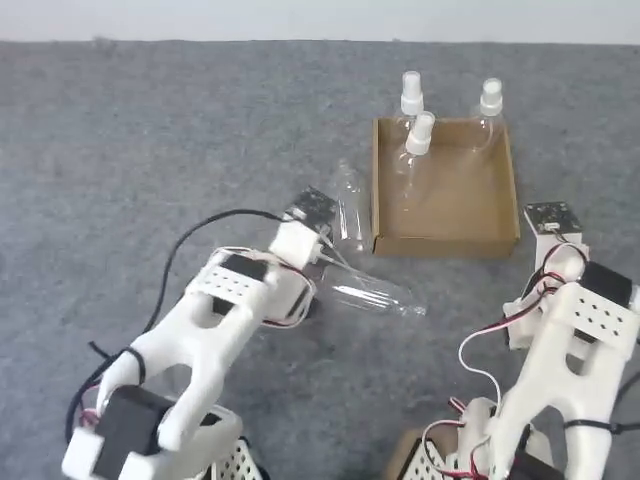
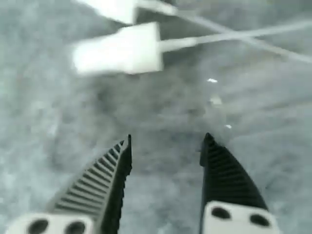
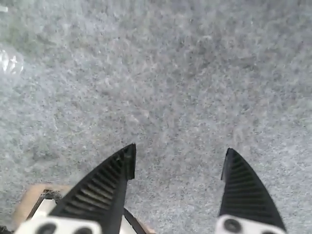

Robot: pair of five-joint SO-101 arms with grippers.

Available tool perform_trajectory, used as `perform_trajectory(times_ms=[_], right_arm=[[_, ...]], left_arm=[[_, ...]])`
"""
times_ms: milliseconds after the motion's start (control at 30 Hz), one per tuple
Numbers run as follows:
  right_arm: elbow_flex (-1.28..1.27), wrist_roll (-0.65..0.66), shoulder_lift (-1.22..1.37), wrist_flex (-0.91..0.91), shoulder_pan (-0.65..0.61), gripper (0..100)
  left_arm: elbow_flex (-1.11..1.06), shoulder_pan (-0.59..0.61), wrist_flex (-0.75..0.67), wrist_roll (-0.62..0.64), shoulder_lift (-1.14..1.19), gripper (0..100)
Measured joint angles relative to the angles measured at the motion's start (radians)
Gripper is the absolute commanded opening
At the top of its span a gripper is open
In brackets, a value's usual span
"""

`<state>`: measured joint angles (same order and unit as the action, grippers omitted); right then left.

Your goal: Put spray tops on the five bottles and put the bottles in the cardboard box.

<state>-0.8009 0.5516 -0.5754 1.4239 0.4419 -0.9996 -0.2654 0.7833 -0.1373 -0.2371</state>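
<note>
Gaping wide and empty over nubby grey carpet (image 3: 195, 73): left tool (image 2: 165, 141), right tool (image 3: 179, 155), ribbed black wedges.

Legible text, labels, numbers, signs: none in any view.

Surfaces checked:
- cardboard box (image 1: 445, 243): its outer wall shows plain brown, with nothing readable on it.
- bottles (image 1: 375, 293): clear plastic, no label to read.
- circuit board (image 1: 312, 208) at the left arm's wrist and second circuit board (image 1: 552, 216) at the right arm's wrist: tiny marks, too small to make out.
</note>
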Motion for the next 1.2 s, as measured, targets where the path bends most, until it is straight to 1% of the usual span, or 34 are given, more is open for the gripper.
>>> perform_trajectory(times_ms=[333, 467, 500, 633, 733, 1000, 1100, 1200], right_arm=[[0.000, 0.000, 0.000, 0.005, 0.000, 23.5], [0.000, 0.000, 0.000, 0.005, 0.002, 23.5], [0.000, 0.000, 0.000, 0.005, 0.003, 23.5], [0.000, 0.000, 0.000, 0.005, 0.006, 23.5], [0.000, 0.000, 0.000, 0.005, 0.006, 23.5], [0.000, 0.000, 0.000, 0.005, 0.006, 23.5], [0.000, 0.000, 0.000, 0.005, 0.006, 23.5], [0.000, 0.000, 0.000, 0.005, 0.006, 23.5]], left_arm=[[0.061, -0.227, 0.026, 0.106, 0.006, 21], [0.129, -0.318, 0.092, 0.147, 0.006, 21], [0.146, -0.322, 0.115, 0.150, 0.006, 21], [0.227, -0.278, 0.215, 0.153, 0.006, 21], [0.284, -0.203, 0.265, 0.147, 0.006, 21], [0.318, -0.006, 0.288, 0.091, 0.006, 21], [0.318, 0.011, 0.288, 0.087, 0.006, 21], [0.269, -0.028, 0.247, 0.087, 0.006, 21]])
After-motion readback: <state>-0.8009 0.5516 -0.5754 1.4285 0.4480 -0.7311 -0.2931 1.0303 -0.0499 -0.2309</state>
